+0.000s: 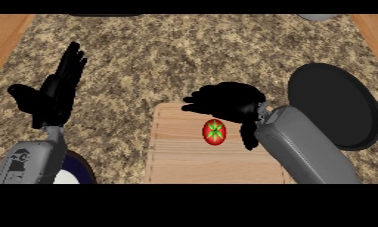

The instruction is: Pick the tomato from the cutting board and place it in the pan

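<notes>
The right hand [225, 102] hung open over the tomato [214, 132]; a bump could roll it off the cutting board [177, 161]. The left hand [53, 98] rested open.

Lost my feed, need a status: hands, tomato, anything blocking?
Left robot hand open, resting at left. Right robot hand open over the tomato, not gripping. Tomato on cutting board. Nothing seen blocking the pan.

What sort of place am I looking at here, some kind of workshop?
Most likely a kitchen counter. The speckled, stone-like countertop carries a wooden cutting board with a tomato on it, and a black pan sits just to the board's right.
</notes>
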Available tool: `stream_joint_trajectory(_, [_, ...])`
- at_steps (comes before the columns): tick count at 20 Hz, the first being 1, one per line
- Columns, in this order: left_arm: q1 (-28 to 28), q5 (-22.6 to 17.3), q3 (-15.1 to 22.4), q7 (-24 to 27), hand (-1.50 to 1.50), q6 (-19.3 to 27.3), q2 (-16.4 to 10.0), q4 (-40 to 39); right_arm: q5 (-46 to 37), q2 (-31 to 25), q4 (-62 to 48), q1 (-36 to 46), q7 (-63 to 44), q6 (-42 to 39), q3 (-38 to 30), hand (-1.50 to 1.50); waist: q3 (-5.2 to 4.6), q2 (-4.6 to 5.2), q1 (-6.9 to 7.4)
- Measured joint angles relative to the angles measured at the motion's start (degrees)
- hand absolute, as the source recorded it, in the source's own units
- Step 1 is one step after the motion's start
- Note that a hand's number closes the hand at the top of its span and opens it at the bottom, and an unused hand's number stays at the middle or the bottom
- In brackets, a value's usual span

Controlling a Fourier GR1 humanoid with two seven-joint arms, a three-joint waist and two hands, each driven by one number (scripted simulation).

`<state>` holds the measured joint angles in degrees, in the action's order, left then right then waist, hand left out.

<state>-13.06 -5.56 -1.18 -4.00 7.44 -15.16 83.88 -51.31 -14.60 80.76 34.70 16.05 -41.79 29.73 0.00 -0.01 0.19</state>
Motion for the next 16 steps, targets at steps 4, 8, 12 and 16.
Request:
stream_joint_trajectory(4, [-1.10, 0.98, -0.61, 1.34, 0.00, -0.18, 1.04, -2.06, -2.92, 1.56, -1.24, -0.78, 0.47, -0.43, 0.32, -1.50, -0.01, 0.02, -0.07])
stream_joint_trajectory(8, [-0.97, 1.06, -1.63, -0.50, 0.00, -1.19, 0.47, -0.35, -6.11, 3.71, -4.30, -0.33, 1.35, 0.73, 0.30, -1.50, 0.00, 0.02, 0.05])
stream_joint_trajectory(12, [0.00, 1.26, -2.03, 0.00, 0.00, -2.04, 0.91, -0.04, -9.60, 4.69, -5.46, -1.21, 1.85, 2.09, 1.46, -1.50, 0.00, 0.01, 0.02])
stream_joint_trajectory(16, [-0.80, 2.25, -2.33, -0.24, 0.00, -1.75, 1.70, -0.78, -12.22, 6.11, -7.57, -1.53, 2.63, 2.01, 1.59, -1.50, -0.01, 0.02, -0.01])
